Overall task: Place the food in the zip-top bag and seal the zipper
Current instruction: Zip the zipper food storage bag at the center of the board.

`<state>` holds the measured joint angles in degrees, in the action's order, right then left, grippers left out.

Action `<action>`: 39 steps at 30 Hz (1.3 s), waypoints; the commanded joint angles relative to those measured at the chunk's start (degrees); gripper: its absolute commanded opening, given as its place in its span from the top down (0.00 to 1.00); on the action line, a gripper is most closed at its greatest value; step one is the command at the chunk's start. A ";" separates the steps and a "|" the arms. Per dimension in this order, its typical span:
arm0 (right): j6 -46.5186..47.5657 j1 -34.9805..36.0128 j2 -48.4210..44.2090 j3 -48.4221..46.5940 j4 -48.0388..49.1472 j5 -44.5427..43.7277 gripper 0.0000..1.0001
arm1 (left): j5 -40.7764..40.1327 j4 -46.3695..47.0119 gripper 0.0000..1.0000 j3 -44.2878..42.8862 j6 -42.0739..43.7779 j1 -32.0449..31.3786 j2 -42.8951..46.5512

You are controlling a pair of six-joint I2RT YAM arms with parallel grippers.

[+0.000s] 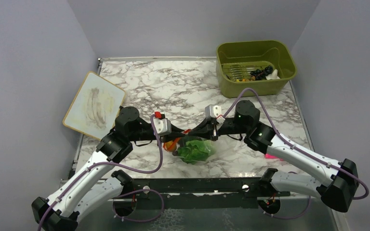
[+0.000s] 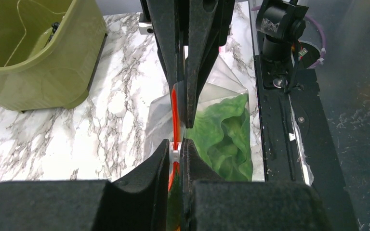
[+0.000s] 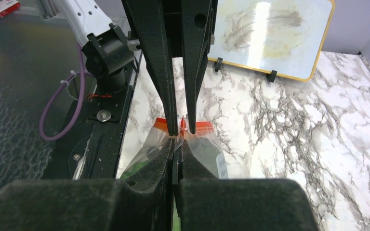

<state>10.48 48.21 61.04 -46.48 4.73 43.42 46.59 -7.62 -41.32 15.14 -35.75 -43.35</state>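
Lengthwise, zipper (image 3: 203,127) roughly left-to-right

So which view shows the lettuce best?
Left wrist: the lettuce shows large and close through the clear bag. Top external shows it small and distant; right wrist catches barely a green sliver.

Soft, even overhead light; faint shadows; glare on the whiteboard (image 3: 270,36); wrist-view foregrounds blurred.

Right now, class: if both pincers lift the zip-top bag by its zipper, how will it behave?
Probably floppy: the zip-top bag is thin, creased clear film, so it should sag below the zipper. The lettuce fills it, so it likely hangs bottom-heavy and may swing.
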 commanded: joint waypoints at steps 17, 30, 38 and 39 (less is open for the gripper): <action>-1.07 0.05 -1.61 1.65 5.06 3.20 0.69 | -3.26 -7.92 1.00 -1.87 6.62 0.26 1.17; 2.48 0.04 5.50 -6.10 0.05 0.56 0.52 | -1.49 -11.72 1.00 -7.69 11.12 0.29 -3.30; 2.32 0.04 7.13 -3.27 -0.16 2.41 0.52 | -2.22 -11.72 1.00 -5.37 11.19 0.24 -2.51; 2.03 0.00 7.10 -2.93 -0.12 2.13 0.52 | -2.20 -11.70 1.00 -5.20 11.07 0.23 -2.41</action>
<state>12.32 48.21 68.36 -50.83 5.17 45.10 43.70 -20.23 -46.87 25.30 -35.64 -47.05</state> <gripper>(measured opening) 0.471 0.104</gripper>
